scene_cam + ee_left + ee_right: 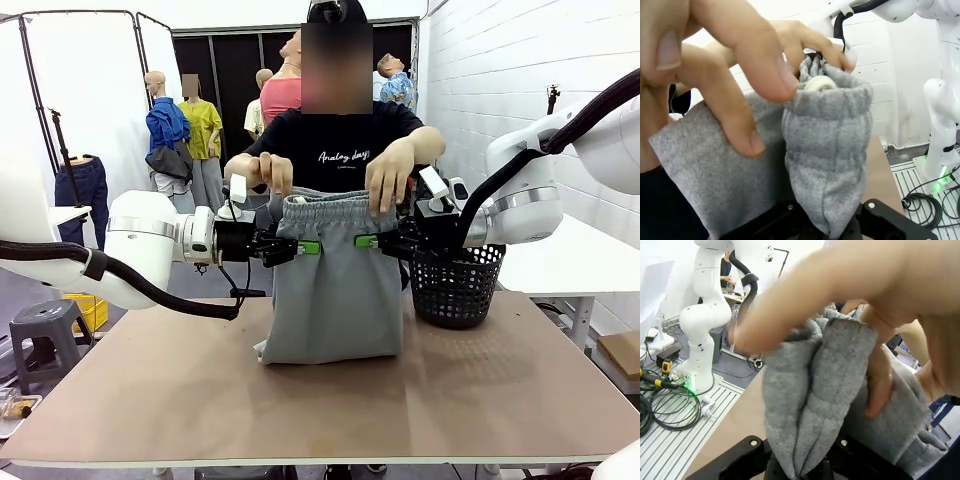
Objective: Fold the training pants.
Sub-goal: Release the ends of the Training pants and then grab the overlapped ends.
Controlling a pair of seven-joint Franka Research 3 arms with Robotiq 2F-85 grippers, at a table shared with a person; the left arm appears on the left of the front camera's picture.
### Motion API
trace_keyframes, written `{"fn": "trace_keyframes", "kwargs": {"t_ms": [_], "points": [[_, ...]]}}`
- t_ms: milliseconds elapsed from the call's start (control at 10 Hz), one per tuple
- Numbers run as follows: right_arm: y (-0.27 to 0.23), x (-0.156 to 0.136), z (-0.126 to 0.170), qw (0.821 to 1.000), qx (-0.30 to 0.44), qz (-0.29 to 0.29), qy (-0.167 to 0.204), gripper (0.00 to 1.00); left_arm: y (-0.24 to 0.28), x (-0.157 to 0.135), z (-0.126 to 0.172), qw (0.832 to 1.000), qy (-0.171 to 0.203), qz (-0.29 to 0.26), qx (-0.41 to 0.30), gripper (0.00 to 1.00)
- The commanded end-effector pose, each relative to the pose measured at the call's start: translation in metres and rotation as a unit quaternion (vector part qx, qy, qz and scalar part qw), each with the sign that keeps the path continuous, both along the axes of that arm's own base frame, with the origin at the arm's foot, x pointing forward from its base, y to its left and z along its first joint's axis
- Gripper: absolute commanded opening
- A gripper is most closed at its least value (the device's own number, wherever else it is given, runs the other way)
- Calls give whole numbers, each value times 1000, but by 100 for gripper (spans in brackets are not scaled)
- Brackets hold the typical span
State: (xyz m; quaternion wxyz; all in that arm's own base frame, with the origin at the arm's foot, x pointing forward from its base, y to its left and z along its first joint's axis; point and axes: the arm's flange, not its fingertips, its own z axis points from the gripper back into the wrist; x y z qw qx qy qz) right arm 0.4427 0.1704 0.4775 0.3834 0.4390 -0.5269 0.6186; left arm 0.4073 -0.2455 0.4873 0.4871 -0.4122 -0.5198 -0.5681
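Note:
The light grey training pants (335, 290) hang upright over the table, waistband on top and lower end resting on the tabletop. My left gripper (305, 247) is shut on the pants' left edge just below the waistband. On the right edge my right gripper (366, 241) is shut on the same cloth. A person's hands (390, 185) pinch the gathered waistband from above. The left wrist view has the bunched waistband (827, 145) clamped low down, with the person's fingers (740, 85) close above. The right wrist view has the grey cloth (810, 400) pinched too, under a hand (880, 300).
A black mesh basket (457, 283) stands on the brown table (320, 400) right beside the pants and under my right arm. The person stands at the far edge. A grey stool (40, 335) sits off the table's left.

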Motion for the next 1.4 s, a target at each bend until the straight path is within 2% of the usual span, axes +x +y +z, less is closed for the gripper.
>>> {"fn": "trace_keyframes", "kwargs": {"t_ms": [0,1300], "points": [[-1,-2,-1,1000,5,6,-4,0,-1,-1,3,1000,-5,1,-2,0],[-1,-2,-1,1000,5,6,-4,0,-1,-1,3,1000,-5,1,-2,0]]}}
